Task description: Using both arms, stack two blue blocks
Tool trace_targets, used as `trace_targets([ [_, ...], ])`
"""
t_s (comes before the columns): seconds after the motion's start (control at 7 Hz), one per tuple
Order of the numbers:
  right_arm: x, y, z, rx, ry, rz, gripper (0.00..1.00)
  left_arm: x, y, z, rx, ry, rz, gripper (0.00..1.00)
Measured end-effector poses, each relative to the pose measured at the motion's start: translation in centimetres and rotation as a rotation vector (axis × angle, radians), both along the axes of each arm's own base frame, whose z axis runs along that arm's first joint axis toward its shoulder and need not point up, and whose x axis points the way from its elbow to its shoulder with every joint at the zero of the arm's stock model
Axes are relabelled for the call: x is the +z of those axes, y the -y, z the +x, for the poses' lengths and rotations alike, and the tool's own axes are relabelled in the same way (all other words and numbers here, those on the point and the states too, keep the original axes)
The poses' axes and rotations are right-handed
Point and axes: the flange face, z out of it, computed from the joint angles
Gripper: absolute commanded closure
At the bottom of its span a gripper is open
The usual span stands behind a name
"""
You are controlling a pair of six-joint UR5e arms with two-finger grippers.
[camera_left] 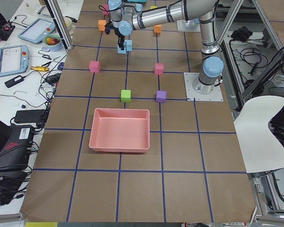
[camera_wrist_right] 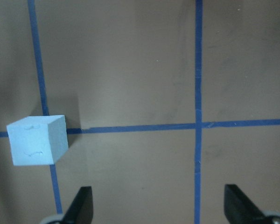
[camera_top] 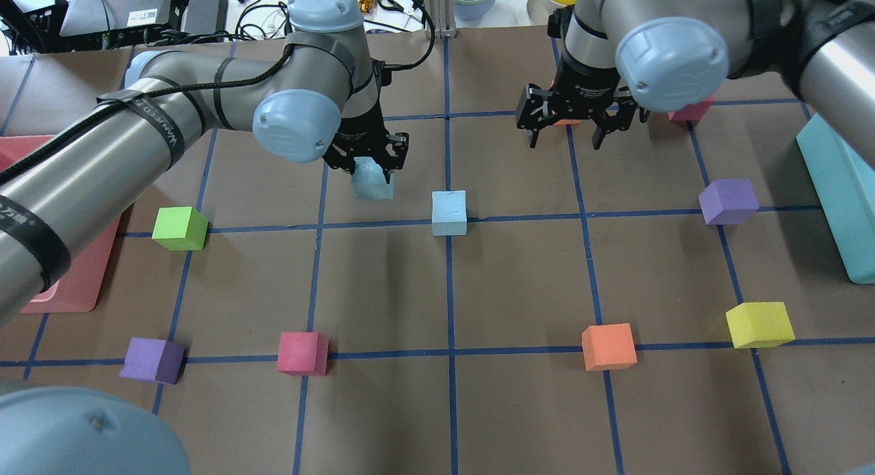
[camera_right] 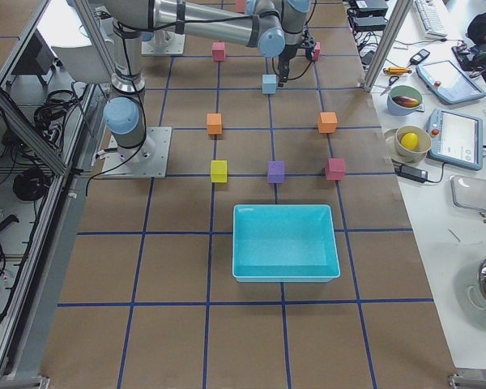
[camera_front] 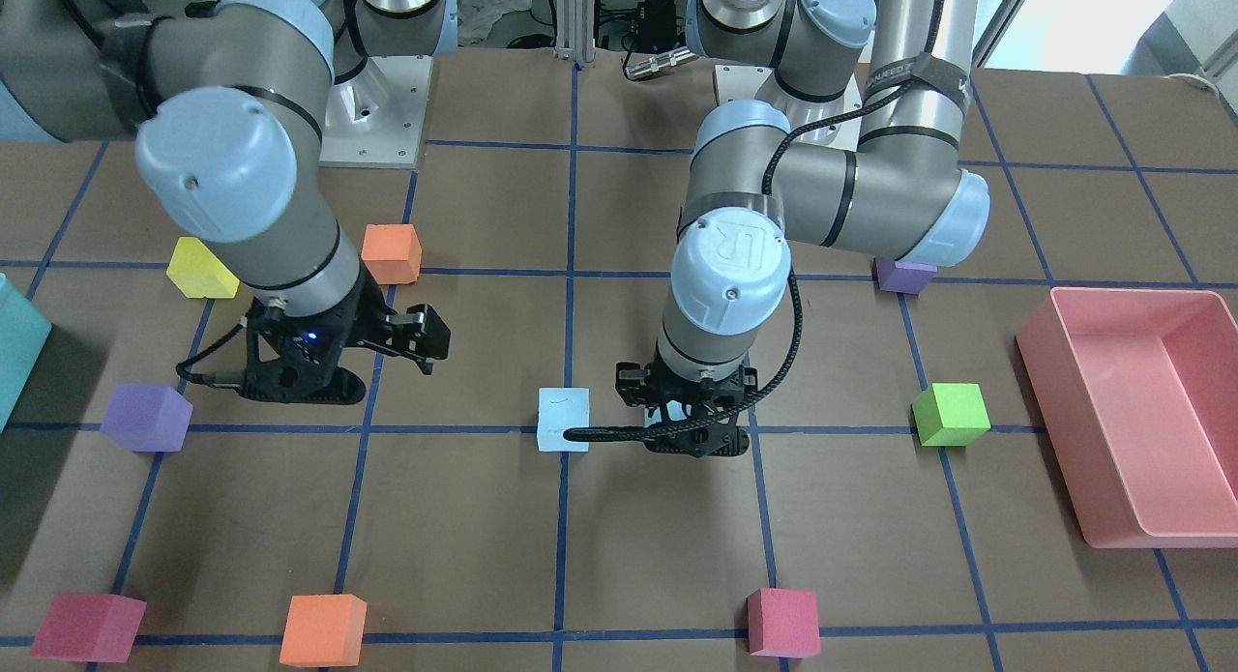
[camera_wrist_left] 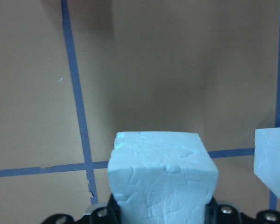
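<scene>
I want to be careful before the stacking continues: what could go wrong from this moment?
The gripped blue block in the left tool hangs beside the resting blue block; a low sideways move could knock that one away. The gripped block looks slightly tilted, so it may land off-centre and topple. The right tool is open and apart, so nothing steadies the resting block.

Bright, even light leaves soft shadows on the bench (camera_top: 519,406). Glare whitens the front view's top right corner; wrist views are slightly soft.
</scene>
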Motion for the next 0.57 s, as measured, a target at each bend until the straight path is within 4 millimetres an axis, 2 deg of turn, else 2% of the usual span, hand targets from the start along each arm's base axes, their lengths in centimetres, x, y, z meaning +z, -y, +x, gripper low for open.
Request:
trace_targets([
  [0.29, 4.0, -4.8, -2.3, 0.008, -0.039, 0.028, 0.0, -0.1, -2.1, -4.7, 0.062, -0.021, -0.001, 1.0],
  [0.57, 6.5, -6.5, -3.0, 0.013, -0.041, 0.024, 0.0, -1.0, -3.2, -7.6, 0.1, -0.025, -0.008, 1.0],
])
